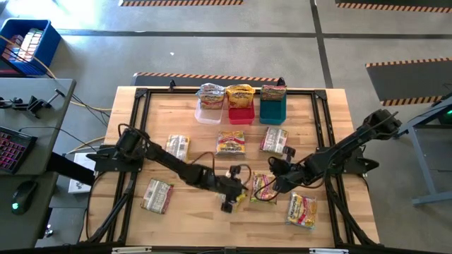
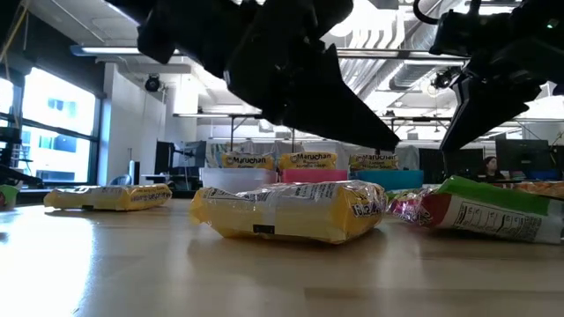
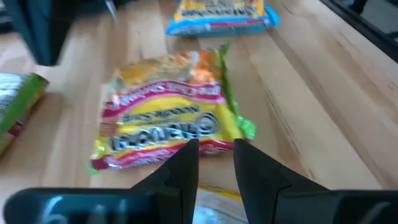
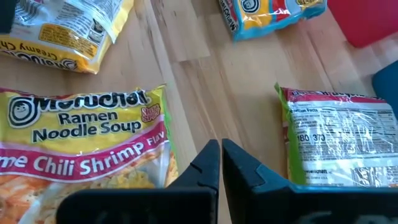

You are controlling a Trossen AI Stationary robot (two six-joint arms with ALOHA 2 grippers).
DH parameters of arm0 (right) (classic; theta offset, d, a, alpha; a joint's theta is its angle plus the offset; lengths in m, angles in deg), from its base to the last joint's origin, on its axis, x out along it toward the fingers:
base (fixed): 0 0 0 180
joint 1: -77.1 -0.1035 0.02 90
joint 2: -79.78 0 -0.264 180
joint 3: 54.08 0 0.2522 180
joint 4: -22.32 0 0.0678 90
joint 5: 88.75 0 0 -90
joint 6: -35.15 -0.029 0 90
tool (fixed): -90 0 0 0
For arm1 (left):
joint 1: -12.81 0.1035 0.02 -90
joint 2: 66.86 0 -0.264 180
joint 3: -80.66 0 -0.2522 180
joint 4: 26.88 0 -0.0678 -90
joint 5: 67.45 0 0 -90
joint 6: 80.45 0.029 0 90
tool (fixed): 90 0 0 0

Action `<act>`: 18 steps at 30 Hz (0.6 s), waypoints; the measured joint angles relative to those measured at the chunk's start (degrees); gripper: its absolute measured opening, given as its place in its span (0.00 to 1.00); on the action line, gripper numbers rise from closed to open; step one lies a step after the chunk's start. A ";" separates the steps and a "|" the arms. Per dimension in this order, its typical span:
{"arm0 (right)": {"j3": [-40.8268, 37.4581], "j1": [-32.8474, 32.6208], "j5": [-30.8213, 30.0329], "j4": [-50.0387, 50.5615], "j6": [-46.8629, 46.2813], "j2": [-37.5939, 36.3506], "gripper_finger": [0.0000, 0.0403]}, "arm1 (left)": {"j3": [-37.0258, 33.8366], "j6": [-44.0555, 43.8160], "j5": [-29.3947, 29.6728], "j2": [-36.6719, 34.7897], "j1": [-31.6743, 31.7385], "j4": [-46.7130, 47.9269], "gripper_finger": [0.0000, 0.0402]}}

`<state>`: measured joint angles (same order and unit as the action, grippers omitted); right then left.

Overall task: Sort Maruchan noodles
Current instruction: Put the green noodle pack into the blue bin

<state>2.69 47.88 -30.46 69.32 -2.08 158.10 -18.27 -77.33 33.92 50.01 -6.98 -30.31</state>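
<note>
Nearest the front edge of the bench (image 1: 141,127) lie two Maruchan packets: a silvery one (image 1: 157,195) at front left and a yellow-and-pink one (image 1: 301,209) at front right. Just beyond them, mid-bench, the left gripper (image 1: 227,204) hovers low with its fingers (image 3: 186,165) slightly parted and nothing between them — the chili shrimp packet (image 1: 264,188) lies flat on the wood just beside it. From the other side the right gripper (image 1: 271,164) reaches in near the same packet, fingers pressed together and empty. Farther back sit three more packets in a loose row: a silvery-yellow one (image 1: 178,146), a yellow one with blue edges (image 1: 230,142), and a green-edged one lying back side up (image 1: 273,139). At the far edge stand three bins side by side — clear (image 1: 208,113), red (image 1: 240,113), teal (image 1: 272,109) — each with packets (image 1: 240,93) stacked in it.
</note>
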 joint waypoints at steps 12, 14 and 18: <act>0.00 0.00 -0.03 0.59 0.15 0.00 0.00 | 9.54 -5.00 2.95 6.79 -2.08 6.48 0.38; 0.00 0.00 -0.03 0.56 0.15 0.00 0.00 | 10.74 -4.94 4.46 7.59 -2.08 7.81 0.43; 0.00 0.00 -0.02 0.30 0.15 0.00 0.00 | 13.00 -3.27 7.39 9.72 -2.18 9.00 0.49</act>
<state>2.69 47.88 -30.48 69.62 -1.93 158.10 -5.27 -80.61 41.31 59.73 -9.15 -21.31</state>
